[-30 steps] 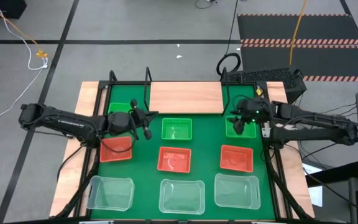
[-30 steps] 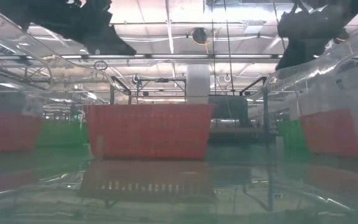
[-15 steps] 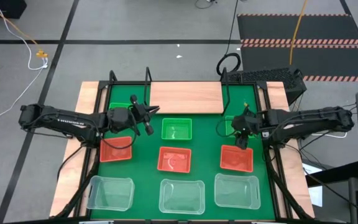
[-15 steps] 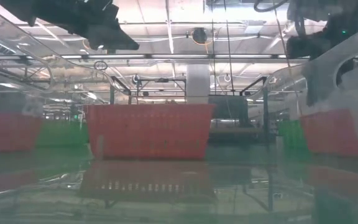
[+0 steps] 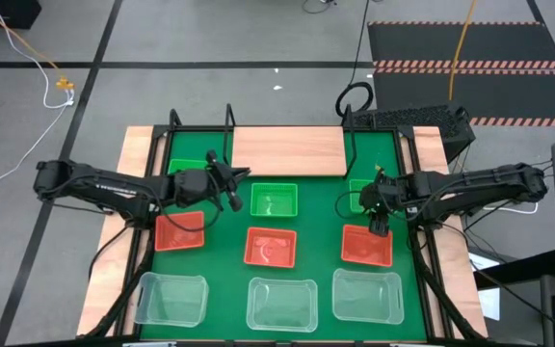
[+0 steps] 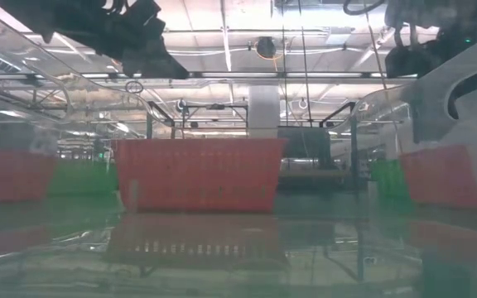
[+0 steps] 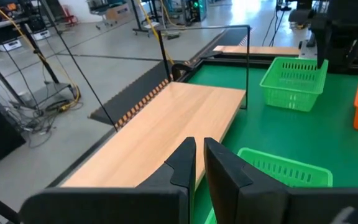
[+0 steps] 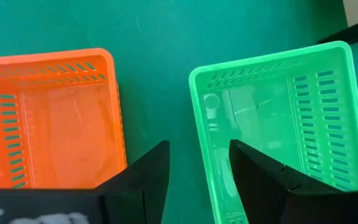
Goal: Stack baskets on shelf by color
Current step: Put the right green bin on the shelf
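Nine baskets sit on the green mat in three rows. The green row lies nearest the shelf (image 5: 289, 150): left basket (image 5: 187, 166), middle basket (image 5: 274, 200), right basket (image 5: 359, 193). Red ones (image 5: 179, 231) (image 5: 270, 247) (image 5: 366, 247) fill the middle row, and clear ones (image 5: 171, 297) (image 5: 281, 303) (image 5: 367, 294) the near row. My left gripper (image 5: 231, 183) hovers shut between the left and middle green baskets, facing the shelf (image 7: 166, 124). My right gripper (image 8: 199, 162) is open and points down, over the strip of mat between the right red basket (image 8: 48, 118) and the right green basket (image 8: 278, 118).
Black frame posts (image 5: 229, 120) (image 5: 352, 145) rise at the shelf's ends. The table's wooden margins (image 5: 138, 145) flank the mat. A dark box (image 5: 422, 120) sits beyond the far right corner. In the low view the middle red basket (image 6: 197, 174) stands behind clear basket walls.
My right gripper has moved from above the right green basket's far part toward the near edge and tipped downward, and now stands over that basket's edge nearest the red one. My left gripper has reached slightly toward the table's right. No basket has moved.
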You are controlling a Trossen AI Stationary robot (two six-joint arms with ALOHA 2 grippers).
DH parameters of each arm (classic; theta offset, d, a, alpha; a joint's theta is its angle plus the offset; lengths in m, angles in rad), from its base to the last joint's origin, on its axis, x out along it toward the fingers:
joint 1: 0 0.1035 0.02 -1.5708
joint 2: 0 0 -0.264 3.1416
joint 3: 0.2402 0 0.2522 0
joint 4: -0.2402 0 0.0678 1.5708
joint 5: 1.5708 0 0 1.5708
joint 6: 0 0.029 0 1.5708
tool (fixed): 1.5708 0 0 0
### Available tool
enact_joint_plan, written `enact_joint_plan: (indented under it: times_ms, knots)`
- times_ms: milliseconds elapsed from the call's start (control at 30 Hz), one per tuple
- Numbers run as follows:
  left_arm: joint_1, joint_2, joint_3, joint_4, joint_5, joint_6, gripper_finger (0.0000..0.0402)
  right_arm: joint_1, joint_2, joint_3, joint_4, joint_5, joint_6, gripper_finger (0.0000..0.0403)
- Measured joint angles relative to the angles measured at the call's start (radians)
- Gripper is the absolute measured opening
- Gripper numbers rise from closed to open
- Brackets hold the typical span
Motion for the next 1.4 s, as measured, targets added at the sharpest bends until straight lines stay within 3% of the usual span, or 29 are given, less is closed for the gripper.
enact_joint_plan:
  times_ms: [433,767,1233,1400]
  knots:
    - [0.0,0.021,0.0,0.049,0.0,-0.006,0.0037,0.0,0.004,-0.016,0.014,-0.001,0.03,0.016]
    - [0.0,0.021,0.0,0.044,0.0,-0.04,0.0037,-0.021,0.088,-0.027,0.032,0.052,0.051,0.016]
    - [0.008,0.021,0.0,-0.042,0.0,-0.08,0.0037,-0.023,0.214,-0.027,0.112,0.034,0.071,0.016]
    - [0.008,0.021,0.0,-0.073,0.0,-0.11,0.0037,-0.023,0.218,-0.086,0.195,0.034,0.071,0.0156]
